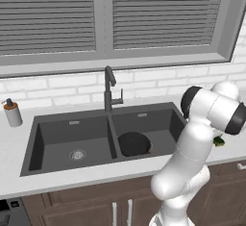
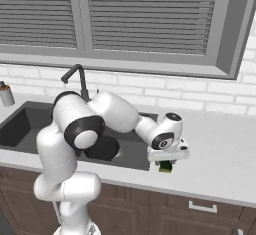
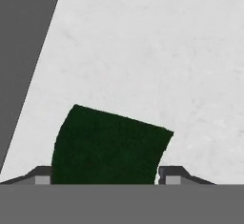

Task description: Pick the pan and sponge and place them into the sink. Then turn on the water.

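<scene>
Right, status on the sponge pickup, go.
Gripper low over the counter, jaws straddling the small dark green-faced sponge, grip unconfirmed. Small round black pan already in the dark grey sink. Nothing in the way.

A soap bottle (image 1: 12,113) stands upright on the pale counter (image 1: 67,179), well to the left, near the white brick wall (image 1: 62,86). Above the wall is a grey-framed window (image 1: 103,18) with its blinds (image 1: 45,13) down. Brown cabinets (image 2: 200,209) run beneath the counter.
</scene>
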